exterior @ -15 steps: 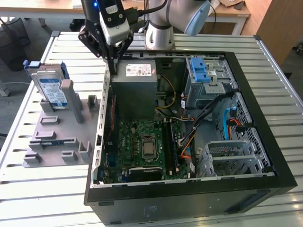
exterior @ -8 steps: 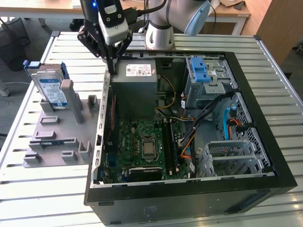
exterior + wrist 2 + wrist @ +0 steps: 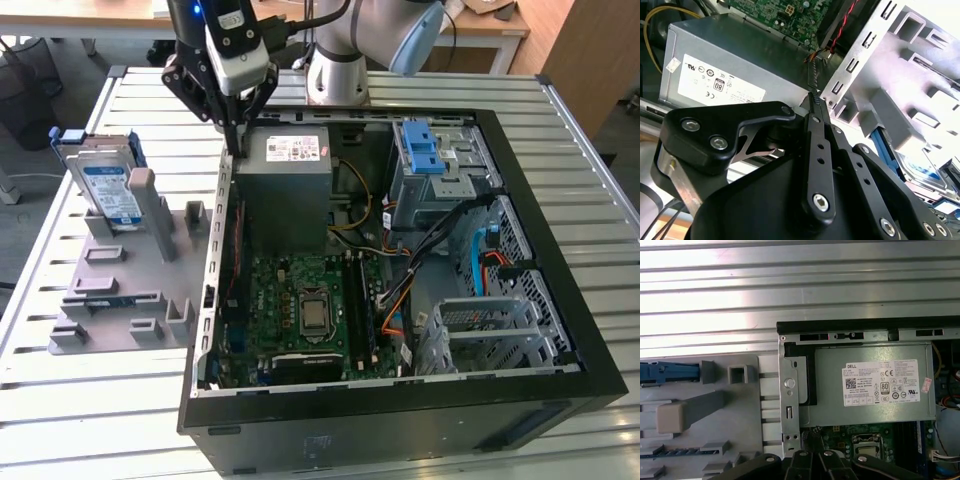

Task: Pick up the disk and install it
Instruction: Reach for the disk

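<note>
Pre-pick step, likely. Gripper [image 3: 238, 148] pressed together, empty, over case [image 3: 400, 412] edge by power supply [image 3: 285, 172]; disk [image 3: 108, 190] well apart on rack [image 3: 112, 292]. Grasp needs jaws spread.

Quantities, located by the case [image 3: 380, 425]:

- Case: one, open, on one slatted table [image 3: 590, 200].
- Inside the case: one power supply [image 3: 290, 195] with one white sticker [image 3: 293, 150]; one motherboard [image 3: 275, 290]; one CPU socket [image 3: 313, 312]; two drive cages [image 3: 470, 165] [image 3: 490, 330]; one blue latch [image 3: 425, 150].
- Beside the case, on the exterior view's left: one grey fixture plate [image 3: 110, 290]; one labelled disk [image 3: 108, 190] standing on it.
- Above the case's rear corner: one arm [image 3: 370, 40]; one gripper [image 3: 238, 140].
</note>
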Tool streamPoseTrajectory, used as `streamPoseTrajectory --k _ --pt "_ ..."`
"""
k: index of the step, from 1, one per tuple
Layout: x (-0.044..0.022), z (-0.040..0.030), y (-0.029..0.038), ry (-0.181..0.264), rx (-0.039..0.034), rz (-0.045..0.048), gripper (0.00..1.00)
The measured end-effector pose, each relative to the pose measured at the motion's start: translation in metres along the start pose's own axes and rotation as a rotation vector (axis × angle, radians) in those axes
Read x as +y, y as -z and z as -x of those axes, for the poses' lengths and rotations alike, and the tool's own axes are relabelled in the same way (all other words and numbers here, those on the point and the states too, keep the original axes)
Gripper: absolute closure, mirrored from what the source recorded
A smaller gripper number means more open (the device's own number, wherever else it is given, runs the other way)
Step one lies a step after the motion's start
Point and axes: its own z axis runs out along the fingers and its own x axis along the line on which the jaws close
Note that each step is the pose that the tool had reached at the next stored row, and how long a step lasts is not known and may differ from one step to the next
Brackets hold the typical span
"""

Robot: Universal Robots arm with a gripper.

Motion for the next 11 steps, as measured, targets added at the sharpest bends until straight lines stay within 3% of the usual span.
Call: streamPoseTrajectory --k 11 --pt "-0.0003 -0.0034 -0.0003 0.000 0.0000 0.0000 0.89"
